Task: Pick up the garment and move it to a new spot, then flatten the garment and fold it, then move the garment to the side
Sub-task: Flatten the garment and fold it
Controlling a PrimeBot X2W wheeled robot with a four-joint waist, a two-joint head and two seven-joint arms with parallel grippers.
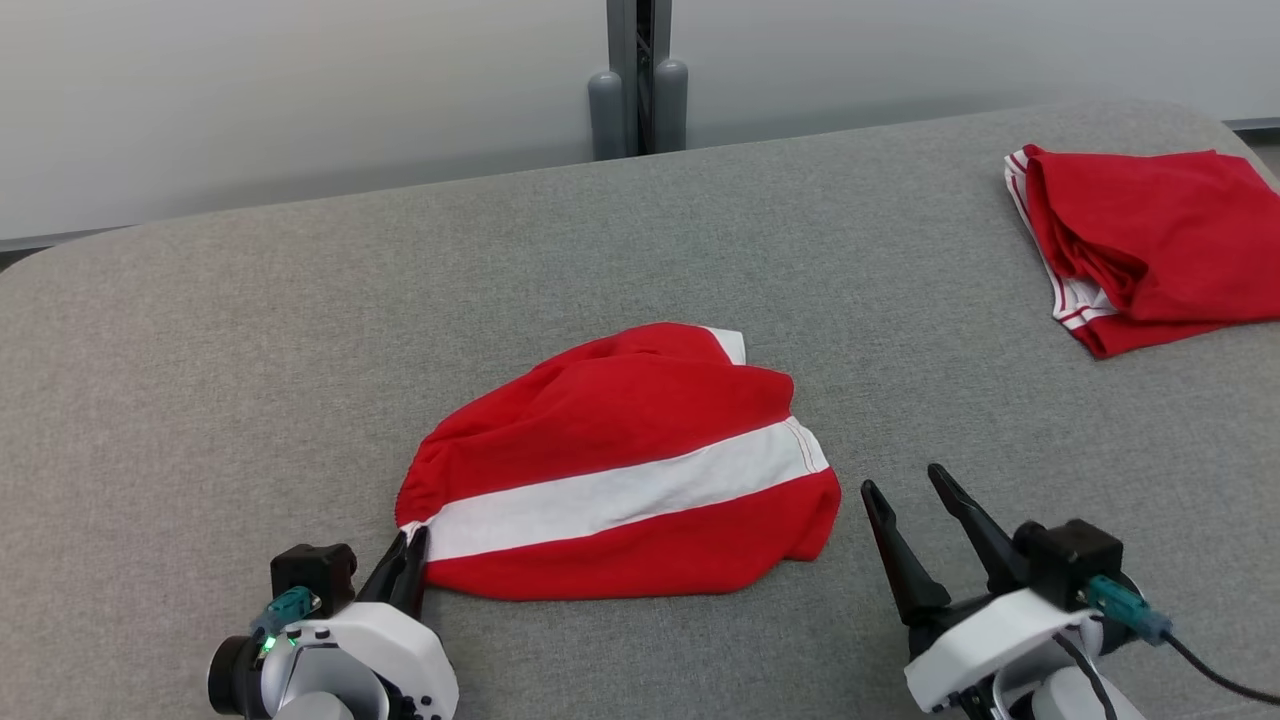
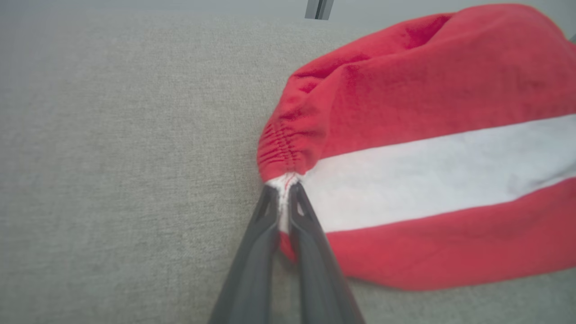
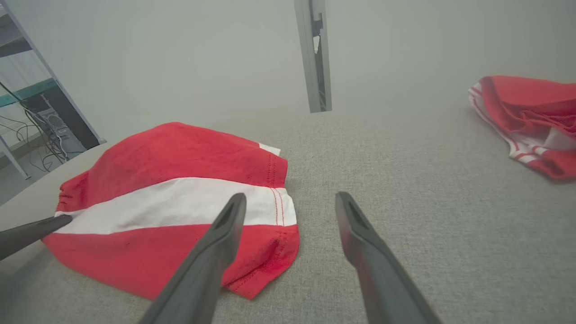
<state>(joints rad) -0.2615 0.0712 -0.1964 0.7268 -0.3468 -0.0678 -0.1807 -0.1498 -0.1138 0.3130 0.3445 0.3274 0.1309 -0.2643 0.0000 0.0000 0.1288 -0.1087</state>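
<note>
I am looking at one wide counter [image 1: 250, 330] covered in gray woven cloth, and it is carrying everything here. I am counting two garments on it.

The garment [image 1: 620, 420] I am working on is lying near the front middle of the counter, between my two tools. It is a red piece, humped and wrinkled, with one broad white band [image 1: 620, 492] running across it from left end to right end. Red stitching is showing at the band's right end.

The second garment [image 1: 1160, 240] is sitting well apart at the far right of the counter. It is red too, loosely folded, with thin white stripes [image 1: 1072, 296] lining its left edge.

I am counting two tools, each with two long dark fingers. The left tool [image 1: 413, 542] is lying low at the garment's left end. Its fingers [image 2: 250, 261] are clenching the gathered corner where the white band meets the red cloth, and in the left wrist view a pinch of white fabric is showing between them. The right tool [image 1: 902, 480] is sitting just beside the garment's right end, released, its fingers standing wide apart and gripping nothing.

Behind the counter's far edge, two small rounded gray posts [image 1: 605, 112] are standing side by side against a pale wall [image 1: 300, 90], with one dark upright [image 1: 640, 60] rising between them.
</note>
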